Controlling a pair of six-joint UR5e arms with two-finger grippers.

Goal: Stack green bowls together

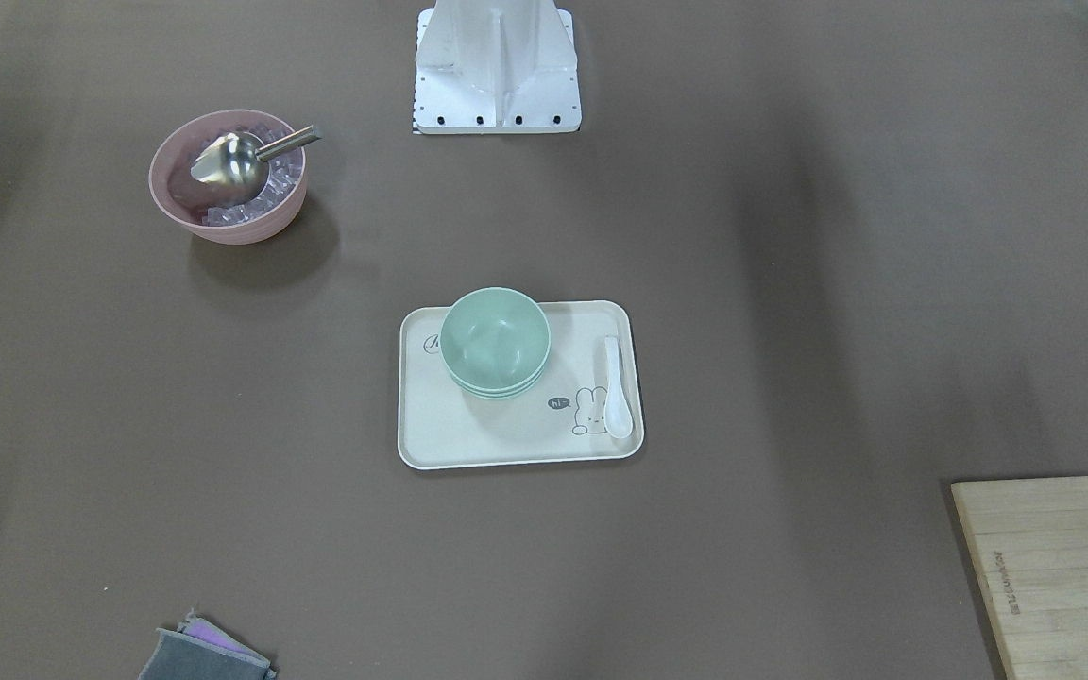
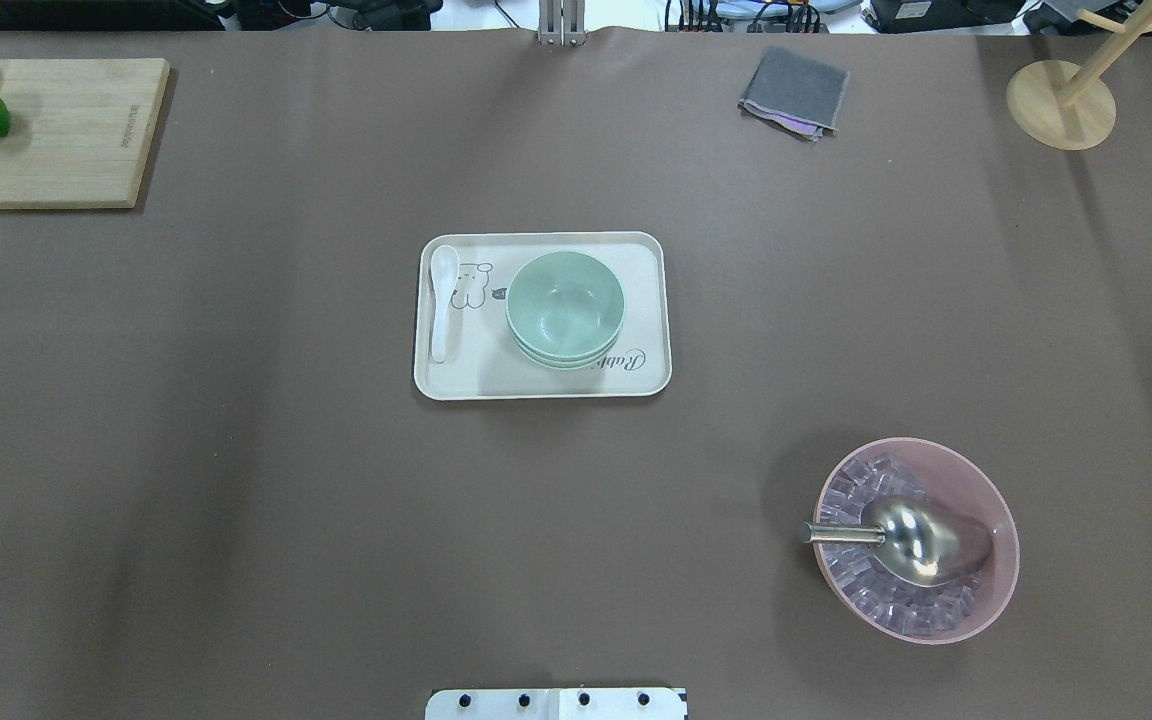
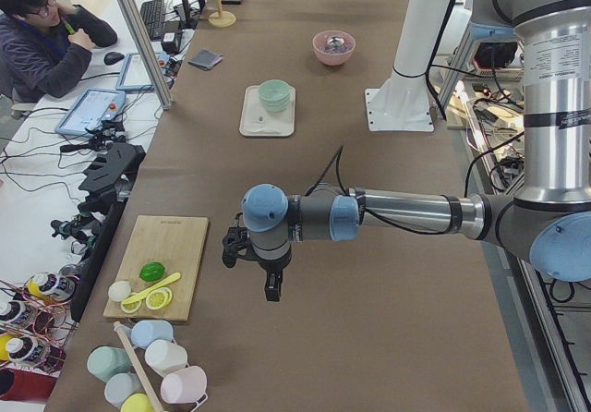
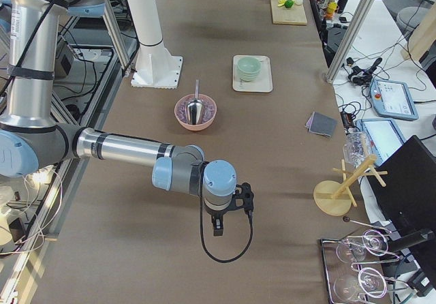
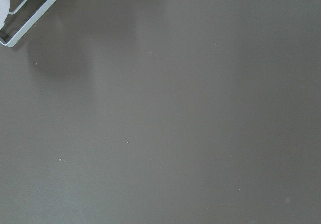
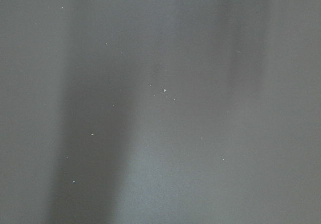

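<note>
Brown bench is carrying the green bowls (image 2: 565,305), nesting as one stack on a cream tray (image 2: 456,380) mid-bench. Left gripper (image 3: 272,293) and right gripper (image 4: 217,231) are hovering near opposite ends; I cannot tell whether either is spread.

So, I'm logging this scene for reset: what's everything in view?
Cream rectangular tray: one, table centre.
Pale mint-green round bowls: three, nested in one stack on the tray.
White spoon: one, on the tray beside the stack.
Large pink bowl of ice: one, robot's right.
Metal scoop: one, silver, in the pink bowl.
Wooden cutting board: one, tan, far left.
Folded cloth: one, grey, far edge, right.
Left gripper: one, black, above bare table.
Right gripper: one, black, above bare table.
</note>
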